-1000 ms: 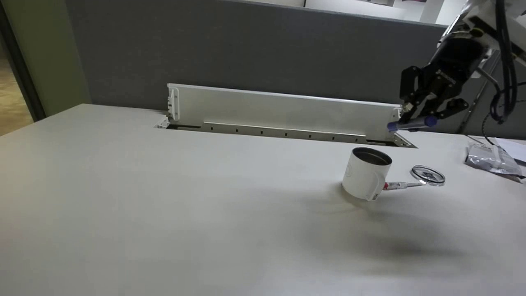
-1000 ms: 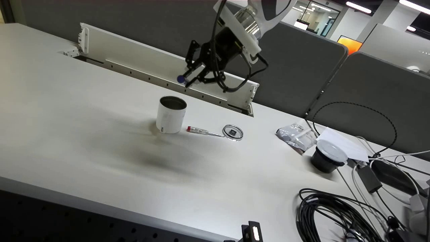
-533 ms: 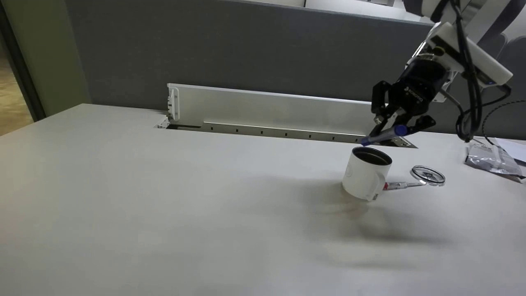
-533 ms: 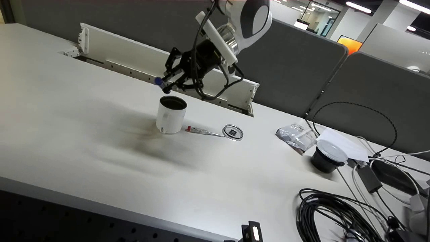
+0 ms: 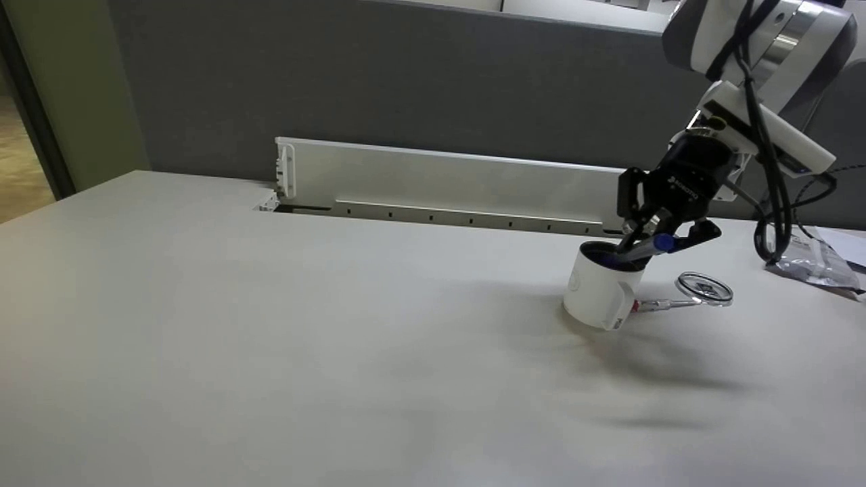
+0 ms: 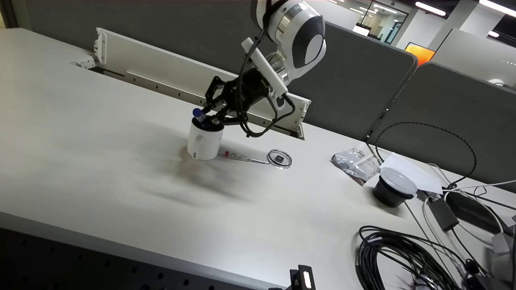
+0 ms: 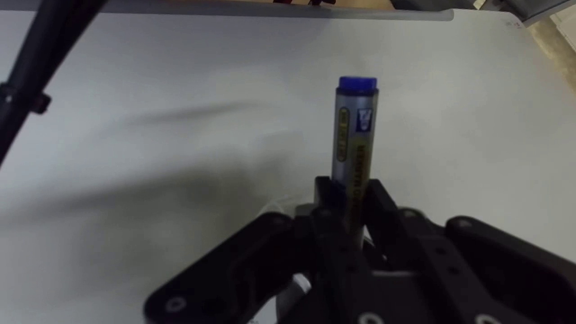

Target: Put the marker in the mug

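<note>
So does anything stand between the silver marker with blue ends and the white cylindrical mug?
Nothing visible does: the silver marker with blue ends, held in the black pincer, slants into the open mouth of the white cylindrical mug, whose bottom is hidden.

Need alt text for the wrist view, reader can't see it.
A slim silver-grey marker with a blue end is held in a black two-fingered end effector, blue end toward the picture's top. Behind it is a flat white tabletop; anything under the end effector is mostly hidden.
</note>
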Tool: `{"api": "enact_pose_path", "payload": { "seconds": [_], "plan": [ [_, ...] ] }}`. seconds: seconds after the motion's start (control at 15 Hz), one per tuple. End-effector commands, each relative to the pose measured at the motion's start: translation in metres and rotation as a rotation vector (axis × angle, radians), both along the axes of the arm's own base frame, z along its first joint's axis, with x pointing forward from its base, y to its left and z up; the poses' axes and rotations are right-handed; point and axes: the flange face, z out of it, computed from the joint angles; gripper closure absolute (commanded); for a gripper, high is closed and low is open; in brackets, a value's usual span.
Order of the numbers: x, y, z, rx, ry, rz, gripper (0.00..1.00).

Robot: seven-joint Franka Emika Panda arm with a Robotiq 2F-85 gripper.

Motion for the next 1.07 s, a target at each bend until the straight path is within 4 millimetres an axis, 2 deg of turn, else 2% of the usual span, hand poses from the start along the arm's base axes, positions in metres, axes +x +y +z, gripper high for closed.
{"api": "enact_pose_path", "payload": {
  "seconds": [0.0,0.13,0.27,0.33,0.4,0.67,0.87,1.0],
  "plan": [
    [0.012,-0.013,-0.012,-0.002,0.014,-0.060,0.92],
    [0.014,-0.017,-0.018,0.009,0.000,-0.082,0.92],
    [0.016,-0.018,-0.014,0.031,-0.031,-0.102,0.92],
    [0.018,-0.019,-0.011,0.038,-0.043,-0.108,0.43],
    [0.018,-0.019,-0.005,0.056,-0.055,-0.108,0.42],
    [0.022,-0.017,0.016,0.071,-0.099,-0.078,0.19],
    [0.018,-0.021,0.048,0.038,-0.179,0.009,0.02],
    [0.010,-0.028,0.070,-0.047,-0.258,0.084,0.00]
  ]
}}
